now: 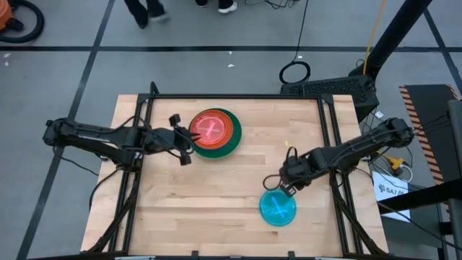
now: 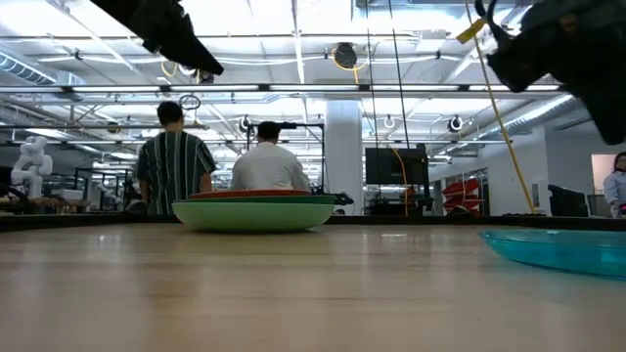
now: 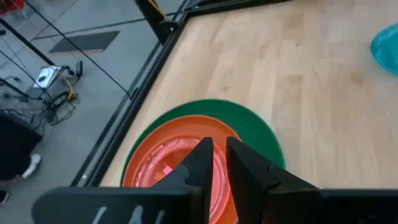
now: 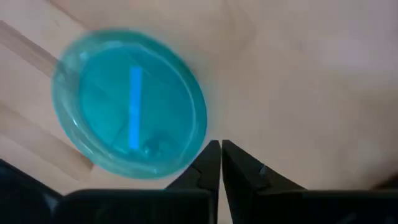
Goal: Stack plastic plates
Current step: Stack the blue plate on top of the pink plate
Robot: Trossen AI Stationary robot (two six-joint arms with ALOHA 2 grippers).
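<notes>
A stack of plastic plates stands on the table's far middle. From above it shows a dark green rim, an orange plate and a pink-red centre. In the low view a light green plate is at the bottom of the stack. A translucent blue plate lies alone, flat on the wood, near the right near side. My left gripper hovers slightly open over the stack's left edge. My right gripper is shut, raised just beyond the blue plate's far rim. Purple and lime plates do not show.
A black frame rail runs around the wooden table top. Bare wood lies between the stack and the blue plate and along the near left. Two people stand with their backs turned in the room beyond the far edge.
</notes>
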